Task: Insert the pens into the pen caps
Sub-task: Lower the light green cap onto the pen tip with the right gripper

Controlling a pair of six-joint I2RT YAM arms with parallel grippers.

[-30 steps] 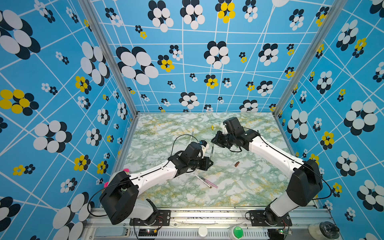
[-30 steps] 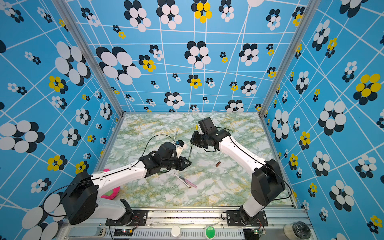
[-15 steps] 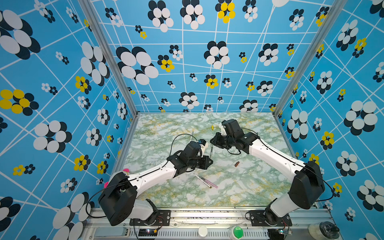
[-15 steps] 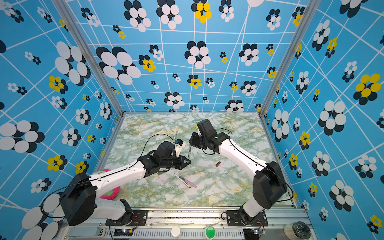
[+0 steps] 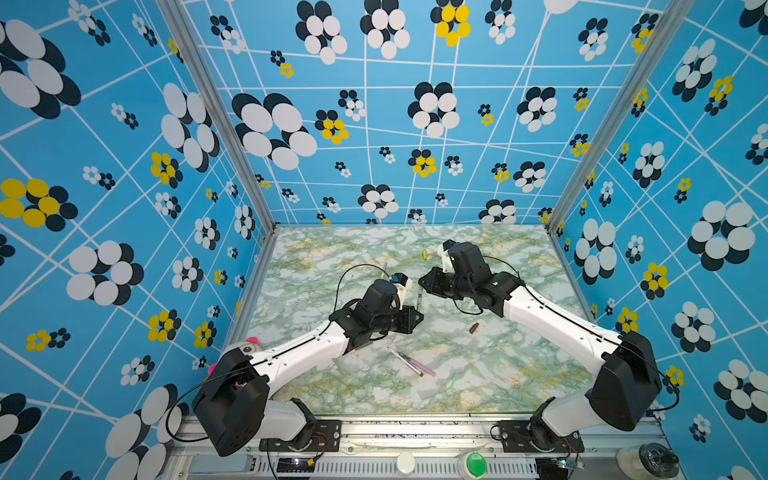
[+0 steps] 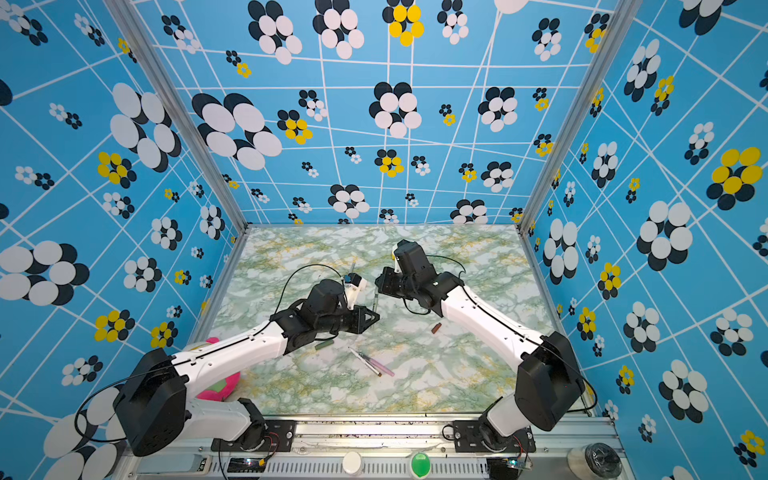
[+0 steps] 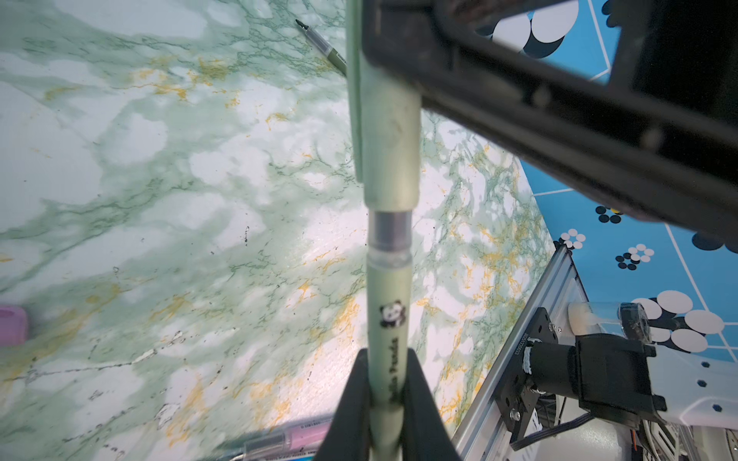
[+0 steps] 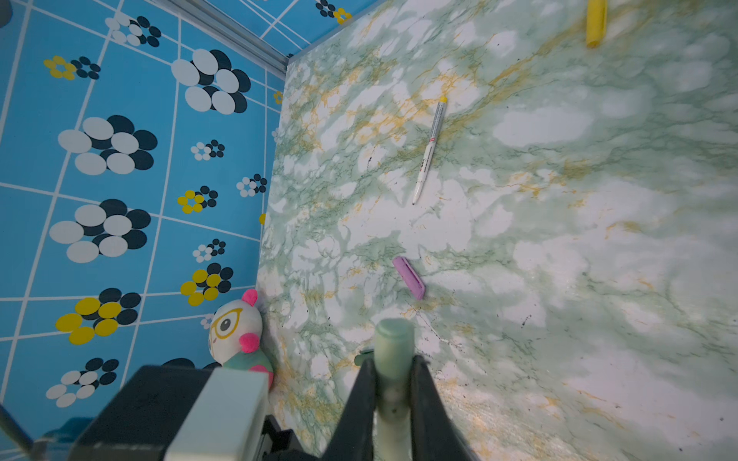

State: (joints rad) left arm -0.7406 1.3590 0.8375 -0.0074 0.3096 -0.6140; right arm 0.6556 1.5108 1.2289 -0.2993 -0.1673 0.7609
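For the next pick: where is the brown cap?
In both top views the brown cap lies on the table, right of centre, beside the right arm.

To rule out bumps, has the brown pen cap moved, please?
No; the brown pen cap keeps its place against the table's right edge.

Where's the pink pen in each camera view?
In a top view: pink pen lies just below the left gripper.
In a top view: same spot.
Left wrist: bottom edge.
Right wrist: not in it.
Landmark: pale green pen in that gripper; right wrist sees its cap.
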